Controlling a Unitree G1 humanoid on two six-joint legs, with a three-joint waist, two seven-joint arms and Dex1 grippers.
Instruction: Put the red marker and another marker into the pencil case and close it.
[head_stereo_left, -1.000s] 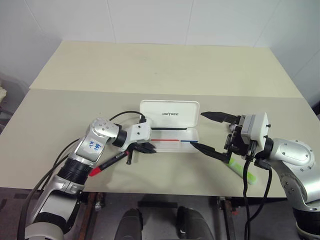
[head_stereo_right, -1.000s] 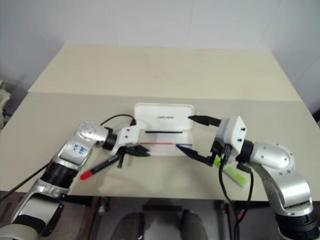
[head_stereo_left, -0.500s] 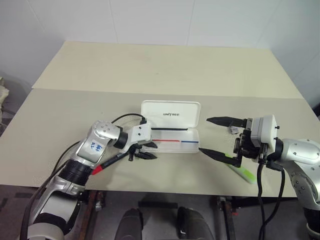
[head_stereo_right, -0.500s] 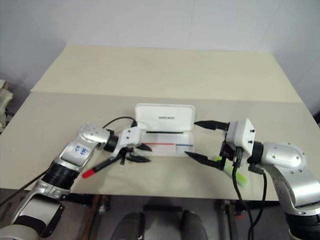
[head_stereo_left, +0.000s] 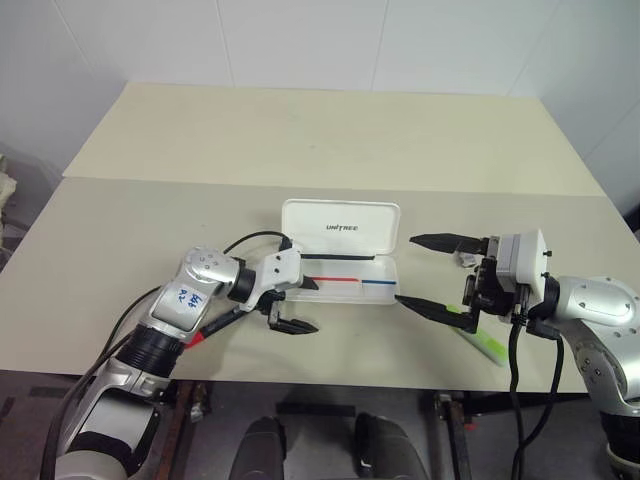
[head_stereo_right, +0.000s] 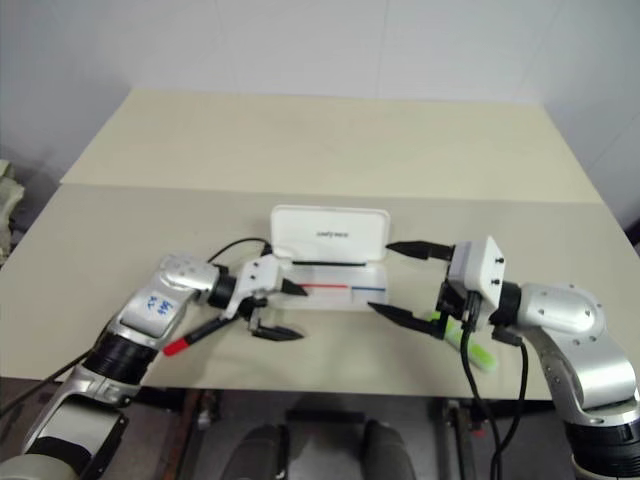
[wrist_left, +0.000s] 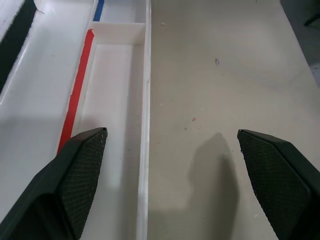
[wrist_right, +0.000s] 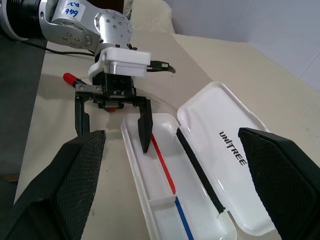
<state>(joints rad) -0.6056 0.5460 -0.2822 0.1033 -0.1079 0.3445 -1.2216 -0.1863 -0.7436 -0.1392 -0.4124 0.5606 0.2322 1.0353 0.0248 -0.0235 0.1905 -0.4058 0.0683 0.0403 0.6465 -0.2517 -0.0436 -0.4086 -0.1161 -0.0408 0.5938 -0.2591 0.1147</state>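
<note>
The white pencil case (head_stereo_left: 345, 286) lies open mid-table, its UNITREE lid (head_stereo_left: 340, 227) tipped back and its tray (wrist_left: 117, 125) with the red and blue stripe bare. My left gripper (head_stereo_left: 301, 305) is open and empty at the tray's left end, one finger over the tray (wrist_right: 146, 131), the other over the table. The red marker (head_stereo_left: 205, 332) lies on the table under my left wrist, its red cap (wrist_right: 70, 78) poking out. My right gripper (head_stereo_left: 405, 270) hangs open and empty just right of the case. The lime-green marker (head_stereo_right: 468, 346) lies on the table beneath it, partly hidden.
The case sits near the front edge of the beige table (head_stereo_left: 330, 140), which runs wide and bare behind it. A black cable (head_stereo_left: 245, 242) loops from my left wrist. The table's front edge (head_stereo_left: 330, 380) is close below both grippers.
My left gripper has gone from shut to wide open beside the tray's left end. The red marker still lies under that wrist. The right gripper has stayed open and barely shifted.
</note>
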